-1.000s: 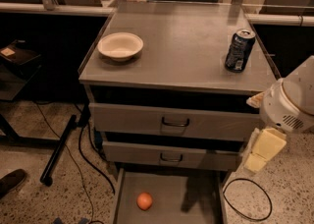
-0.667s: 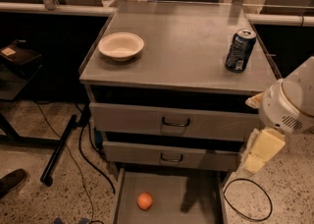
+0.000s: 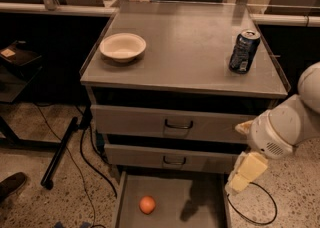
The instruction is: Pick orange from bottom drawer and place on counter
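Nearest, at the foot of the cabinet (image 3: pixel 135 122), the bottom drawer (image 3: pixel 167 189) stands pulled out, its flat grey floor open to view. The orange (image 3: pixel 147 205) lies on that floor, left of the middle and close to the front edge of the view, apart from the side walls. A dark shadow falls on the drawer floor to the orange's right.

The gripper (image 3: pixel 243 174) hangs off the cabinet's lower right corner, above the right wall of the bottom drawer and well apart from the orange. It shows as cream-coloured blocks below the white, rounded arm (image 3: pixel 282 124); it is open. A thin black cable (image 3: pixel 260 212) loops on the speckled floor beneath it.

Up the cabinet's front, the middle drawer (image 3: pixel 140 156) and top drawer (image 3: pixel 130 121) are shut, each with a dark loop handle at its centre.

On top of the cabinet, the counter (image 3: pixel 190 47) carries a cream bowl (image 3: pixel 122 47) near its left edge and a dark blue can (image 3: pixel 244 51) upright near its right edge, the two well apart.
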